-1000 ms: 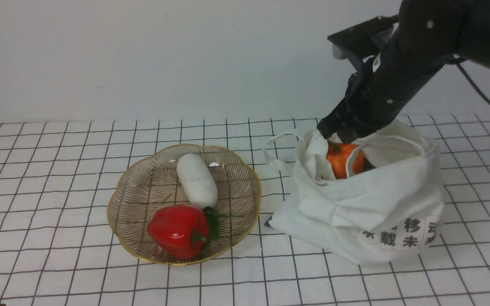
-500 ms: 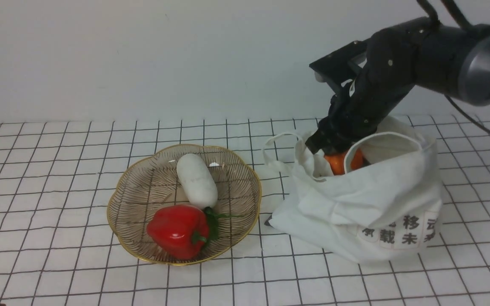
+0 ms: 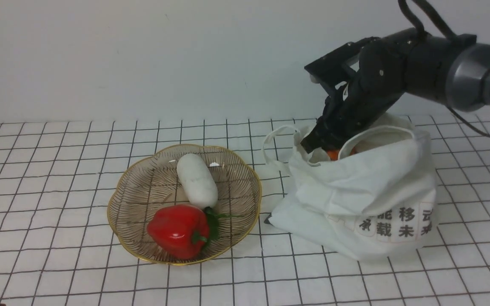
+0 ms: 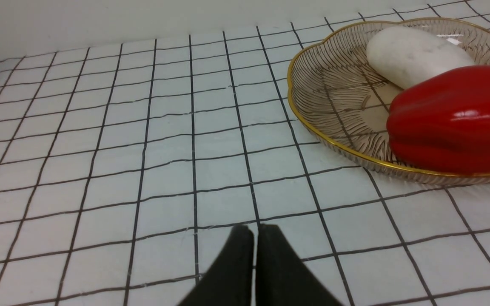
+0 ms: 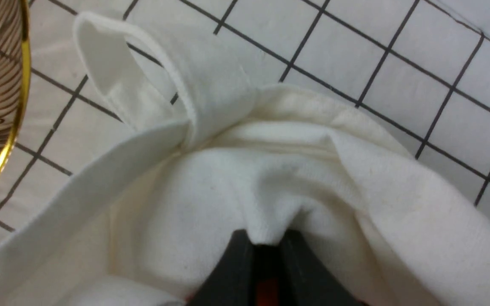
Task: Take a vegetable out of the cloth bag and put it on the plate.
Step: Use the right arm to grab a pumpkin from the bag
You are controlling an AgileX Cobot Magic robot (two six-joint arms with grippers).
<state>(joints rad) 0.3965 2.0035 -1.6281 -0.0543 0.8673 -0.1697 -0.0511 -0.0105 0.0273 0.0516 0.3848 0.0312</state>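
The white cloth bag [image 3: 368, 187] stands right of the plate [image 3: 260, 195]. Only a sliver of the orange pumpkin [image 3: 334, 154] shows at the bag's mouth. My right gripper [image 3: 313, 144] reaches into that mouth from above. In the right wrist view its jaws [image 5: 265, 238] are nearly together, with a sliver of orange between them and a fold of the bag's cloth [image 5: 228, 191] at the tips. My left gripper [image 4: 253, 229] is shut and empty, low over the checked cloth and short of the plate [image 4: 326, 136]. It does not show in the front view.
A glossy red bell pepper [image 3: 179, 229] and a smooth white oblong vegetable [image 3: 197, 180] lie on the plate; both show in the left wrist view, pepper [image 4: 449, 119] and white vegetable [image 4: 411, 55]. One bag handle [image 3: 274, 144] loops toward the plate. A white wall stands behind.
My right arm has swung lower and to the left at the bag's mouth. The bag has shifted slightly left. Much less of the pumpkin shows than before.
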